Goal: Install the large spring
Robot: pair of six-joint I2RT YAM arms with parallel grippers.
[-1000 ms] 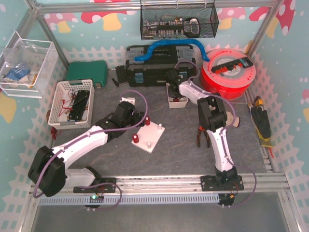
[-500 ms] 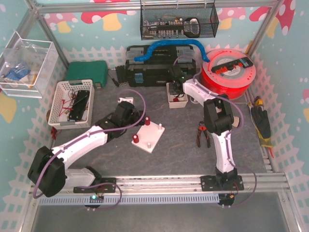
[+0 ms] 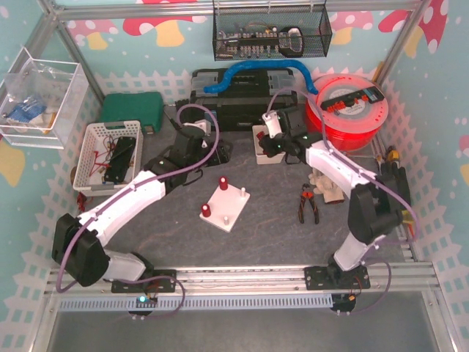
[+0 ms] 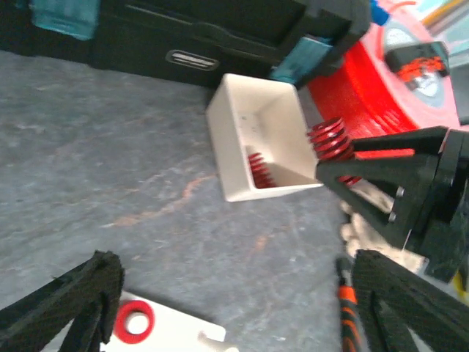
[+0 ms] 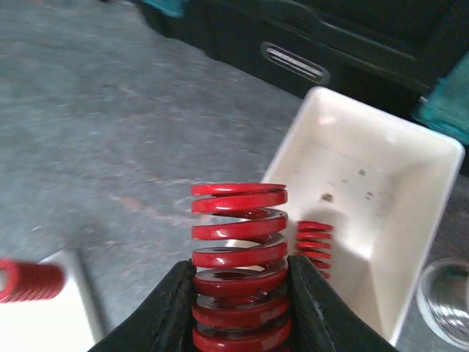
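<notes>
1. We are holding the left gripper (image 4: 234,308) over the grey mat (image 4: 110,147), in front of the black toolbox (image 4: 183,44). Its fingers are spread wide with nothing between them.
2. We are looking at the white base plate (image 3: 233,204) lying mid-table. Two red springs (image 3: 223,182) are sitting on it and two white pegs (image 3: 241,192) are standing bare. We are judging that one of these is the target, though we cannot tell which.
3. We are seeing the white bin (image 4: 275,121) further back, with another red spring (image 4: 258,170) lying inside it.
4. We are gripping the large spring (image 5: 238,249) in the right gripper (image 5: 240,301), whose fingers are clamped across the coils nearest the wrist. The spring is hanging at the bin's rim, well apart from the base plate.
5. We are expecting the spring to be stiff and fairly light, with smooth, painted, rounded coils that may roll or slip under a loose pinch. Squeezing across the diameter on the end coils, as now, looks right to us. It is leaving the far end free to go over a peg.
6. We are noting the pliers (image 3: 306,204) lying right of the plate, apart from it.
</notes>
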